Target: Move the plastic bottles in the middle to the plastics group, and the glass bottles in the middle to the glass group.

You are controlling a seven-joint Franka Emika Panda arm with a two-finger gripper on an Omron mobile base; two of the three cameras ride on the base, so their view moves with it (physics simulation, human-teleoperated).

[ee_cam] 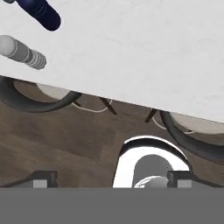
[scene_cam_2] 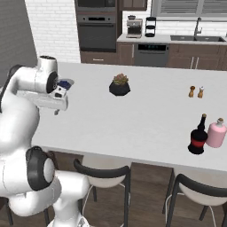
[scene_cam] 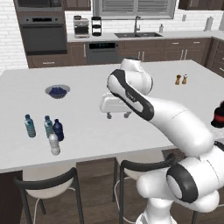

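Observation:
Near the counter's front left, the dark navy plastic bottle (scene_cam: 58, 130) stands beside the two teal-blue bottles of the plastics group (scene_cam: 48, 126). The clear plastic bottle (scene_cam: 54, 144) with a white cap stands just in front of them. In the hand view the navy bottle (ee_cam: 41, 12) and the clear bottle (ee_cam: 22, 52) sit at the top left. The squat dark red glass bottle (scene_cam_2: 197, 137) stands right beside the pale pink vessel of the glass group (scene_cam_2: 216, 134). My gripper (scene_cam: 118, 116) (scene_cam_2: 55, 111) (ee_cam: 112, 179) hangs open over the middle of the counter, holding nothing.
A bowl of blueberries (scene_cam: 57, 91) sits behind the bottles. A black pot with a plant (scene_cam_2: 119, 85) and two small shakers (scene_cam_2: 196, 91) stand further back. Dark-framed stools (scene_cam: 48, 181) line the counter's front edge (ee_cam: 131, 103).

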